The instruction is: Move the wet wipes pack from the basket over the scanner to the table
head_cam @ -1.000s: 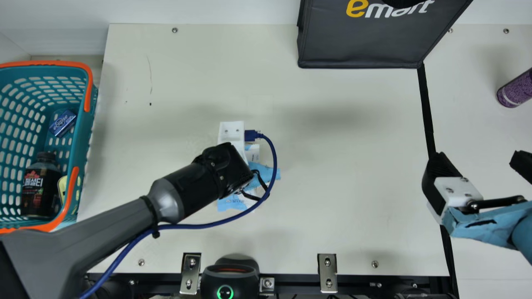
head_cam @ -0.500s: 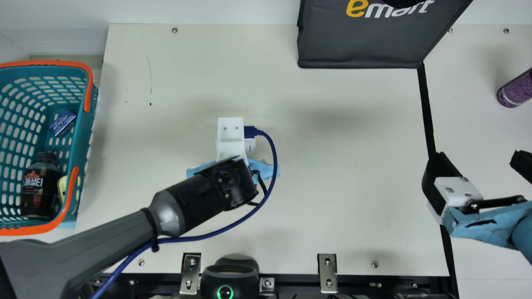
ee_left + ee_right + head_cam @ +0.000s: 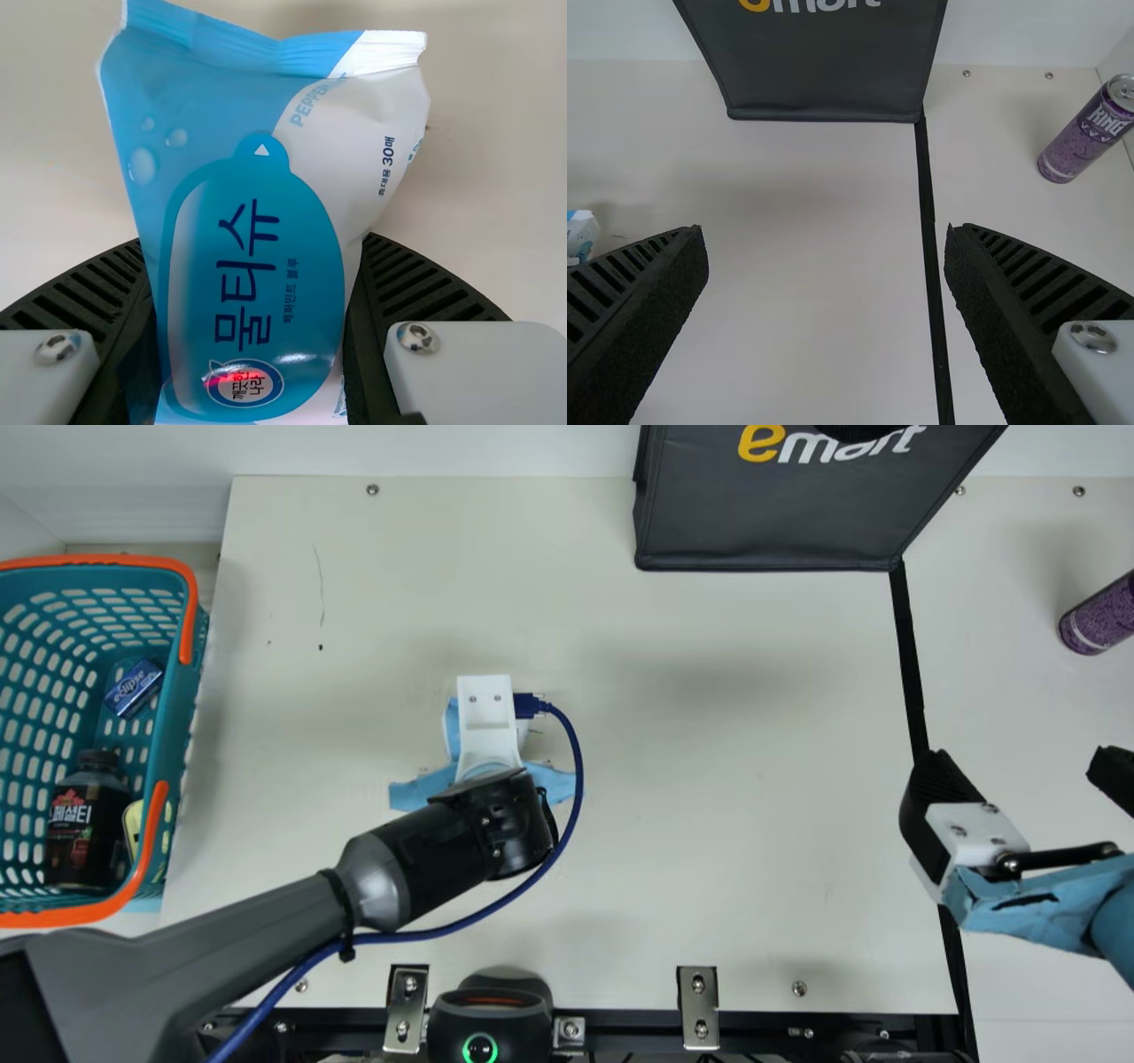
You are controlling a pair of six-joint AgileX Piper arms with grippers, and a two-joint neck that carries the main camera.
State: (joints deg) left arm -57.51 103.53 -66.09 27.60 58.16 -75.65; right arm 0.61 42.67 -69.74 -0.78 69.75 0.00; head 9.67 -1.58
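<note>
One pack [image 3: 221, 133] — pinched in left tool [image 3: 255, 243] | long axis in line with it | beyond scanner [image 3: 485, 1023] — should lower to table [image 3: 726, 779]

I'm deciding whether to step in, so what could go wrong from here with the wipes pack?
The wet wipes pack is a soft pouch pinched at its sides by the left gripper, so it might buckle or slip out. The blue cable loops out beside that arm's wrist and could snag or tug if the wrist turns sharply.
</note>
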